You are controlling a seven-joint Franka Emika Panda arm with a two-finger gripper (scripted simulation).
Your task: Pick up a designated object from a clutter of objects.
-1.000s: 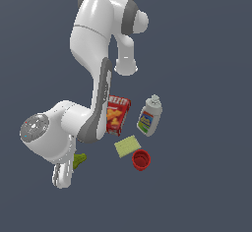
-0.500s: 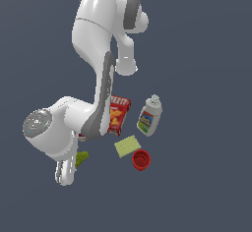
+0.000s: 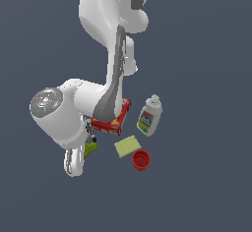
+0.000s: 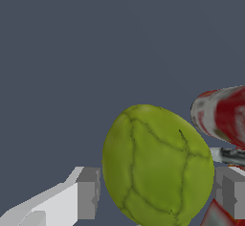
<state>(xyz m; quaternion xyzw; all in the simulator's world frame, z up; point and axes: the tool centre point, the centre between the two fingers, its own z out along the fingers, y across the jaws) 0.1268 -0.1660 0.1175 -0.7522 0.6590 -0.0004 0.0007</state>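
Note:
The designated object (image 4: pixel 158 167), an olive-green lumpy blob, fills the space between my two fingers in the wrist view. My gripper (image 4: pixel 158 194) is shut on it, with one finger (image 4: pixel 87 194) against one side and the other finger (image 4: pixel 228 191) against the opposite side. In the exterior view the green lump (image 3: pixel 90 149) peeks out beside the white hand (image 3: pixel 74 161), at the exterior view's left of the clutter. The clutter there holds a red cracker box (image 3: pixel 112 123), a white bottle (image 3: pixel 149 118), a pale yellow sponge (image 3: pixel 127 146) and a red cup (image 3: pixel 141 159).
In the wrist view a small red and white can (image 4: pixel 222 115) and a thin dark marker (image 4: pixel 230 155) lie close beside the lump, with a red corner (image 4: pixel 215 216) below them. The arm's large links (image 3: pixel 98 103) hang over the cracker box in the exterior view.
The hand has shifted up and toward the exterior view's right, and the green lump has kept its place beside it. The upper arm has swung the same way.

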